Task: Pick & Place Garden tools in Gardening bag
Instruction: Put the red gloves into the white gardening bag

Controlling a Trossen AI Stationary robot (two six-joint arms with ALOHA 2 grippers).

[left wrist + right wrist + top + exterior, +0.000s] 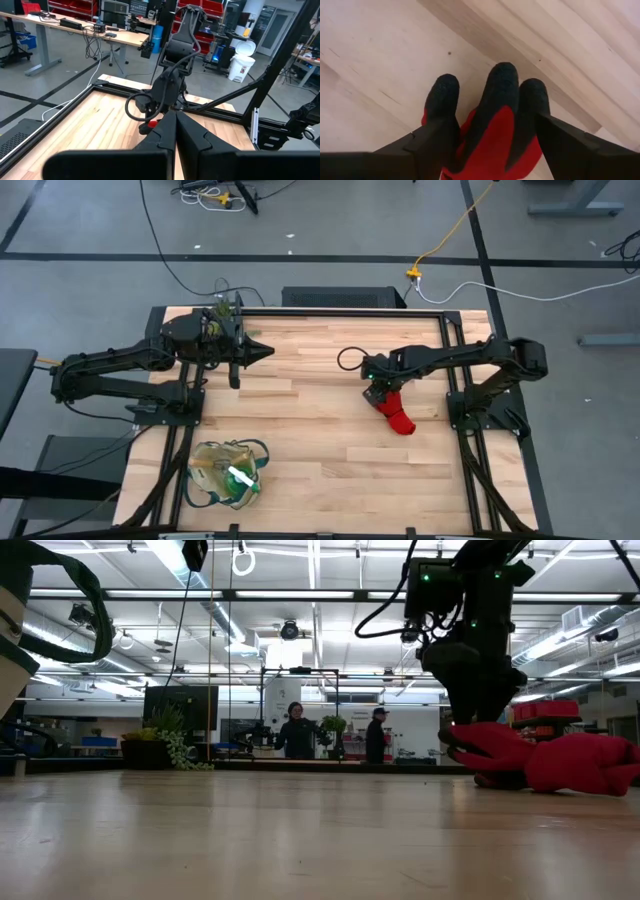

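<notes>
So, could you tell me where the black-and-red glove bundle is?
In the high view, the black-and-red glove bundle lies on the table's right side, under the right gripper.

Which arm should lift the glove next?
Right. Its pincer already straddles the glove on the table, fingers open around it. The left pincer sits shut, far off.

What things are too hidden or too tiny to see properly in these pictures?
- What the gardening bag holds: in the high view it is too small, only a green and white bit shows.
- Most of the glove bundle: the right gripper straddles it in the right wrist view, fingers either side.
- The bag in the low view: cut off by the edge.
- The left gripper is shut and holds nothing.
</notes>
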